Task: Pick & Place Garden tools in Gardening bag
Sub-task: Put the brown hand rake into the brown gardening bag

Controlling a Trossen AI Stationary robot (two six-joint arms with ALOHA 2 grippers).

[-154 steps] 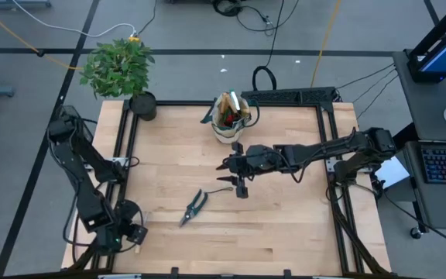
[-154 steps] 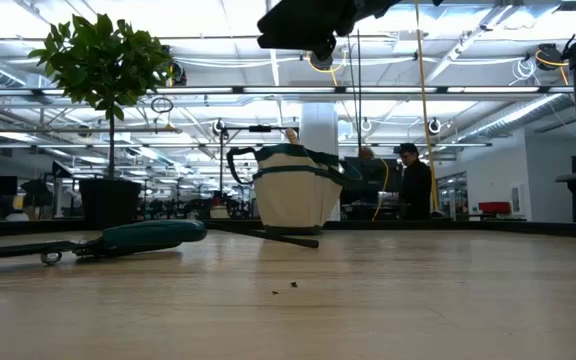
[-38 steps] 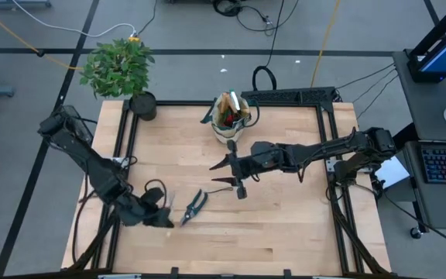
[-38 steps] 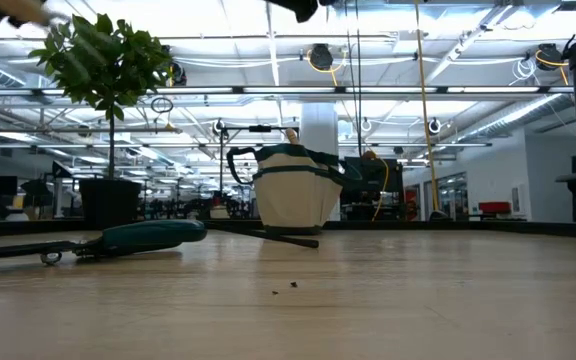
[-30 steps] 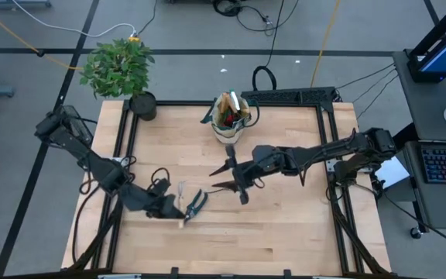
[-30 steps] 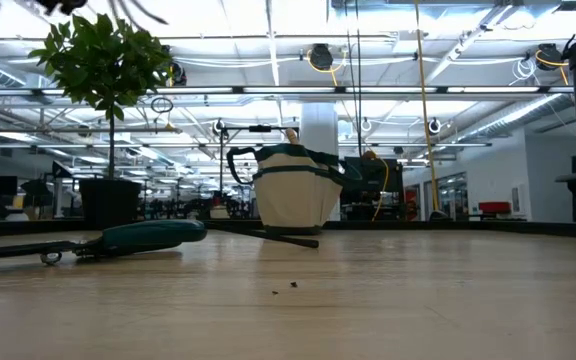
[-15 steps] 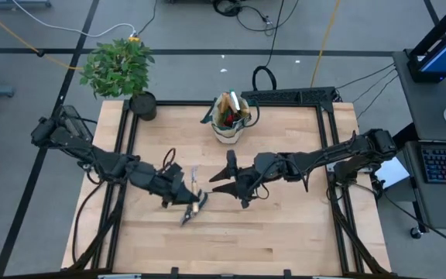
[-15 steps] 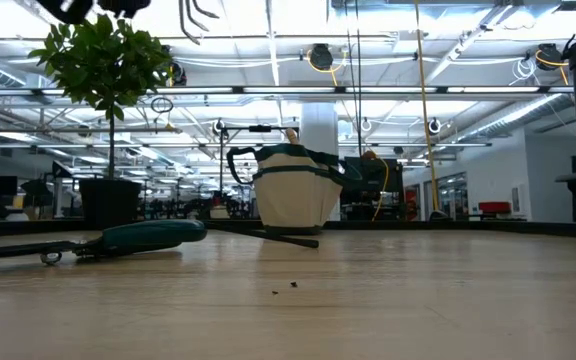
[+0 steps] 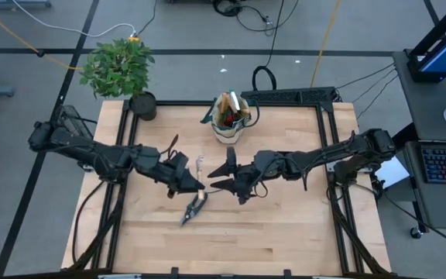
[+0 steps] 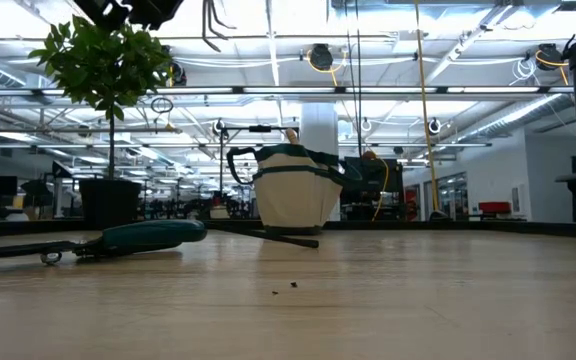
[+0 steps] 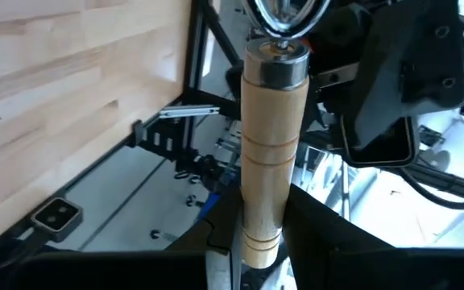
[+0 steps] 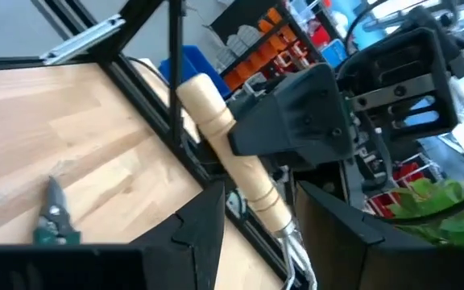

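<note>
My left gripper (image 9: 186, 183) is shut on a wood-handled little rake (image 11: 266, 153) above the table's middle; its metal tines (image 10: 212, 20) show at the top of the low view. My right gripper (image 9: 221, 175) is open and empty just to the right of it, facing the rake's handle (image 12: 234, 161). Dark pruning shears (image 9: 194, 208) with green grips lie flat on the table below both grippers, and also show in the low view (image 10: 133, 238). The beige gardening bag (image 9: 229, 118) stands upright at the far middle with tools sticking out of it. My left gripper pinches the rake's wooden handle near its butt end (image 11: 256, 242) between its two fingers. The handle runs across the fingers, with the metal collar (image 11: 276, 60) and tines at the far end. The rake is lifted clear of the table.
A leafy potted plant (image 9: 118, 66) in a black pot (image 9: 142, 106) stands at the far left corner. Black frame rails (image 9: 126, 147) run along the table's left and right sides. Bare wood lies across the near half of the table (image 9: 269, 240).
My left gripper has swung from the near left toward the table's middle and far side, carrying the rake clear of the table. My right gripper has moved a little toward the left, staying open. The shears have stayed where they were.
</note>
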